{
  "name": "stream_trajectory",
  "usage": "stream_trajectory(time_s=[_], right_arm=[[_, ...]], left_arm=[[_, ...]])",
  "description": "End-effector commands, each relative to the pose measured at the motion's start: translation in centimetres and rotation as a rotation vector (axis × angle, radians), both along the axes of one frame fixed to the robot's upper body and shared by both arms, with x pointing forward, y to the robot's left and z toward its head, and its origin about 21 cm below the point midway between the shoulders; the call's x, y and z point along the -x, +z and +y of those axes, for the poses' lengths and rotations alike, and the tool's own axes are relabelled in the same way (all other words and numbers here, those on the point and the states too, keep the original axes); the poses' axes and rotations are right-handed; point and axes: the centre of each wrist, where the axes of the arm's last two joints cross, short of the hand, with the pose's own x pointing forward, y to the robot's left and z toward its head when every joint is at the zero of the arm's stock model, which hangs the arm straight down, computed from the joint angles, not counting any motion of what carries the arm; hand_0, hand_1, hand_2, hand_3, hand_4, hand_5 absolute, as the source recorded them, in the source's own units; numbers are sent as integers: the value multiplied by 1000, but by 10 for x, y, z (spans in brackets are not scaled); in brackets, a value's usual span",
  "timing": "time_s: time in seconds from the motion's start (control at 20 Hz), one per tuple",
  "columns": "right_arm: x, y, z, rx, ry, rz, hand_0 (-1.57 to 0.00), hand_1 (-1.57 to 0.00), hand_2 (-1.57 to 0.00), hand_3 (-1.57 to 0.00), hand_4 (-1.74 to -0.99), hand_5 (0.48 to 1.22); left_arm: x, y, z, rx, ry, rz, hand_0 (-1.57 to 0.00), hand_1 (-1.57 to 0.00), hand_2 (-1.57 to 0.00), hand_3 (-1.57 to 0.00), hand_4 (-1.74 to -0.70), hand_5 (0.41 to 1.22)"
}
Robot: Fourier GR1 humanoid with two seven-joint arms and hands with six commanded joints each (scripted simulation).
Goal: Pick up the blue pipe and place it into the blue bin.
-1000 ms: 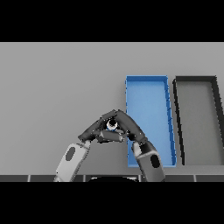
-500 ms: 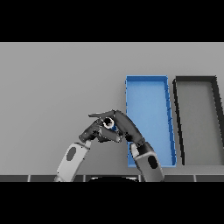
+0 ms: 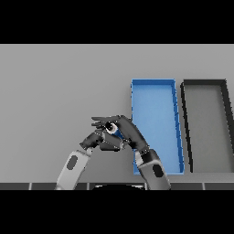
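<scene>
The blue pipe (image 3: 111, 128) is a short tube whose round open end shows between my two hands, just left of the blue bin (image 3: 175, 119). My right hand (image 3: 129, 132) reaches in from the lower right; its fingers stretch left past the pipe and the thumb sits under it. Most of the pipe's body is hidden by that hand. My left hand (image 3: 101, 142) lies just below and left of the pipe, its fingers relaxed and pointing right under the right hand. The bin is a long open tray with nothing in it.
A dark grey bin (image 3: 226, 123) of the same shape stands to the right of the blue bin. Grey tabletop (image 3: 59, 91) stretches to the left and behind the hands.
The hands stood as a tent over the pipe. The right hand's fingers have since stretched out and swung left, and the left hand has dropped lower and flatter.
</scene>
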Motion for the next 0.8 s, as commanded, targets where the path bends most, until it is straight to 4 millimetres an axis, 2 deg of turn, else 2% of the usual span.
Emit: stream_trajectory(time_s=[0.0,0.15,0.3,0.4,0.5,0.55,0.65,0.75], right_arm=[[-3,-2,-1,4,-5,-4,-1569,-1569,-1569,-1568,-1740,1218],[-1,2,1,-46,16,-25,-1570,-1570,-1570,-1569,-1741,1220],[-2,4,1,-117,32,-23,-1571,-1571,-1571,-1570,-1741,1220],[-1,13,-2,-176,44,-18,-1571,-1571,-1571,-1570,-1741,1221],[1,30,-4,-232,44,19,-1571,-1571,-1571,-1571,-1741,1221],[-1,35,-7,-242,46,11,-1571,-1571,-1571,-1571,-1741,1221],[-14,41,-13,-272,49,19,-1571,-1571,-1571,-1571,-1741,1221],[-26,59,-23,-291,80,-35,-1571,-1571,-1571,-1571,-1741,1221]], left_arm=[[-1,-1,-1,-12,5,14,-156,-143,-138,-124,-980,704],[-5,0,6,0,15,35,-79,-73,-70,-63,-968,567],[-4,-8,6,-36,32,36,-40,-37,-35,-32,-938,495],[-6,-7,2,-48,37,40,-25,-23,-22,-20,-922,482],[-6,-6,-3,-42,28,39,-16,-14,-14,-12,-913,470],[-6,-8,3,-53,33,45,-12,-11,-11,-10,-909,464],[-3,-9,2,-41,27,41,-8,-7,-7,-6,-907,450],[-7,-7,6,-31,26,32,-5,-4,-4,-3,-906,441]])
